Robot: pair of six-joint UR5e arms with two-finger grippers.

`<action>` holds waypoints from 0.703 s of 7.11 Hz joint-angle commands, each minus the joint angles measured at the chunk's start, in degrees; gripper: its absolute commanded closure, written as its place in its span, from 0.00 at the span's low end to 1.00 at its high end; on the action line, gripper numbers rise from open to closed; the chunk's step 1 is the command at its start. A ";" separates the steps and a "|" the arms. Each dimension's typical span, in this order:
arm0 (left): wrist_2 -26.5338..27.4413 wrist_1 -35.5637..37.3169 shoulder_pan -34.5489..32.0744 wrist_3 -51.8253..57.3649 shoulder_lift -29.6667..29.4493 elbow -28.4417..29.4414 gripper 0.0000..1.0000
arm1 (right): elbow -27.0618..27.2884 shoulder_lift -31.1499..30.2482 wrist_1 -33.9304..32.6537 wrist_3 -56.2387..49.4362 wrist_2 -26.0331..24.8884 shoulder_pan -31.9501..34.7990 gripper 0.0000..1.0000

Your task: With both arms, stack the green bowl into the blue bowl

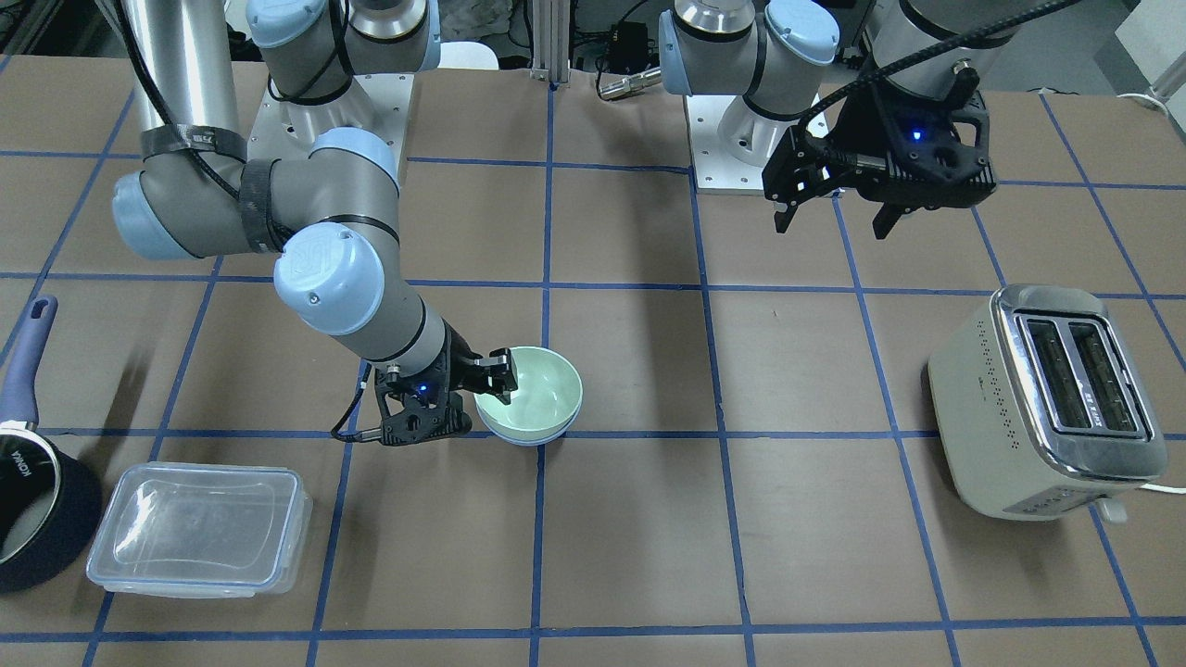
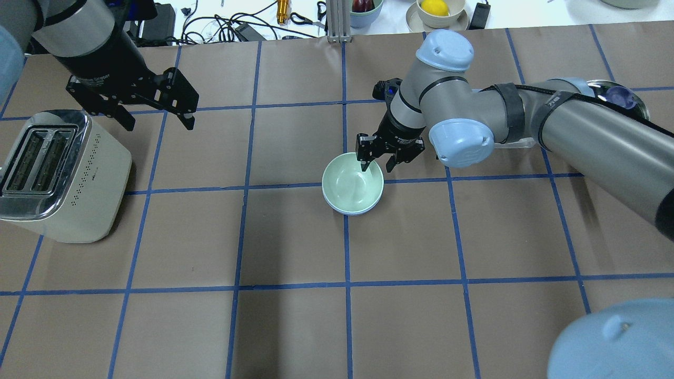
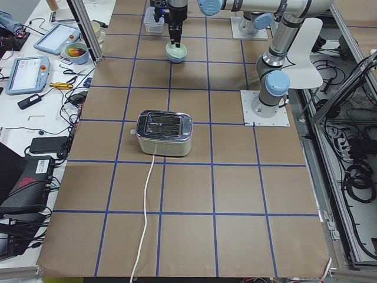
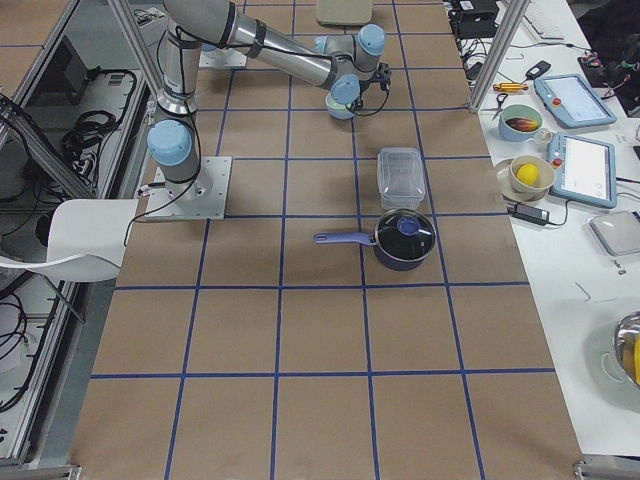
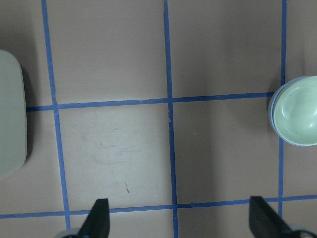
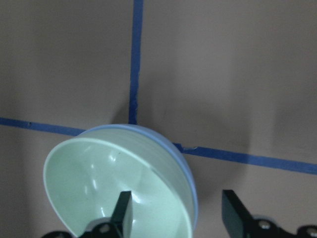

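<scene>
Nearest me on the brown table gridded with blue tape (image 1: 649, 556) sit a clear rectangular plastic container (image 1: 199, 528), a dark navy saucepan with a handle (image 1: 37, 491) and a cream two-slot toaster (image 1: 1047, 408), all well apart from the work.

Further in, at the middle of the table, the pale mint-green bowl (image 1: 542, 394) sits nested upright inside the pale periwinkle-blue bowl (image 6: 190, 186), of which only a thin rim shows around it. The right gripper (image 2: 377, 164) is at the edge of the stack, jaws apart and straddling the rim: one finger dips inside the green bowl, the other hangs outside. It doesn't look to be pinching anything.

Farthest back, near the robot's base, the left gripper (image 1: 831, 227) hangs above bare table with its jaws wide apart, holding nothing.

I'd say the stacking is as good as done. What's left is for the right arm to lift clear without dragging the green bowl back out.
</scene>
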 commanded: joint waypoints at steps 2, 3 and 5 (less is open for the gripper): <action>2.52 -2.43 -0.39 0.45 2.91 -1.21 0.00 | -6.07 -7.66 14.24 -0.43 -9.77 -6.58 0.00; 2.45 -1.65 -0.39 0.36 3.18 -1.83 0.00 | -5.83 -11.09 19.17 -1.31 -15.54 -8.60 0.00; 2.53 -1.38 -0.39 -0.68 2.49 -1.40 0.00 | -6.27 -18.73 25.36 -2.64 -17.71 -10.38 0.00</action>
